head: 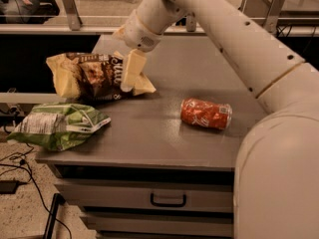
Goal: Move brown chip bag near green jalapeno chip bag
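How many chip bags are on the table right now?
2. The brown chip bag lies back-left on the table, the gripper at its right end; the green jalapeno chip bag lies just in front, overhanging the left edge. None appears hidden.

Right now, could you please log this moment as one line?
gripper: on brown chip bag's right end | brown chip bag: on table, just behind green chip bag | soda can: on its side, right

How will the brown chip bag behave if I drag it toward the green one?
Probably floppy: the brown chip bag looks crumpled, so it may fold rather than slide. Puffy, so likely light. With the gripper at its right end, the left end may trail or swing before reaching the green jalapeno chip bag.
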Controlling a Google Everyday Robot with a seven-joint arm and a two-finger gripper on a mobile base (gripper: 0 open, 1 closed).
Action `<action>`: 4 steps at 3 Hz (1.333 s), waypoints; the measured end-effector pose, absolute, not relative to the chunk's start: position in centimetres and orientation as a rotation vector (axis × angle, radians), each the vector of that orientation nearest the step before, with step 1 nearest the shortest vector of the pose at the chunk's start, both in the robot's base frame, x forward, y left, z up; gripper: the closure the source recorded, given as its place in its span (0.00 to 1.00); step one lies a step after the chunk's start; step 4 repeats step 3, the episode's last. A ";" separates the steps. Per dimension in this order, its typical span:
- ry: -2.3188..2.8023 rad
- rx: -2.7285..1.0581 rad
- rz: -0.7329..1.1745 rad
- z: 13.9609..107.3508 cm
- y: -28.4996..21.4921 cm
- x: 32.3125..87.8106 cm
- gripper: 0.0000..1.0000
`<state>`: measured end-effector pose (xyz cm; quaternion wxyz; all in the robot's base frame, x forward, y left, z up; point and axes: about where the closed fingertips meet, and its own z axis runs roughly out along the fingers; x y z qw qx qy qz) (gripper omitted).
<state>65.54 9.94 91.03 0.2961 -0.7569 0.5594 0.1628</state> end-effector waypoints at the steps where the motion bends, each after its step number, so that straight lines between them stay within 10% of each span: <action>1: 1.494 -2.010 0.303 94.0 6.1 64.6 0.00; 4: 1.491 -2.004 0.251 95.7 4.9 63.9 0.00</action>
